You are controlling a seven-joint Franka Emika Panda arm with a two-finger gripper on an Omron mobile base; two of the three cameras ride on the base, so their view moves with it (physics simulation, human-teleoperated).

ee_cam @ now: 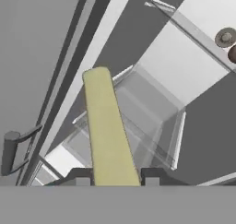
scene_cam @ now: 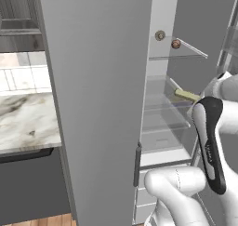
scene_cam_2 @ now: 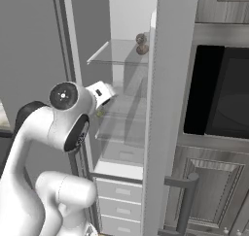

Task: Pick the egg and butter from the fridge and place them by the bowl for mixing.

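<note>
Your pincer [ee_cam: 114, 180] is clenched on the butter [ee_cam: 107, 126] in front of the open fridge [scene_cam: 97, 104], while the egg [scene_cam: 175, 44] waits on the shelf above it, unpicked; nothing has reached the bowl.

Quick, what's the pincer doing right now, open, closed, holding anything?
Pincer: closed on the butter, one fingertip on each side of the stick's near end, in front of the open fridge.
</note>
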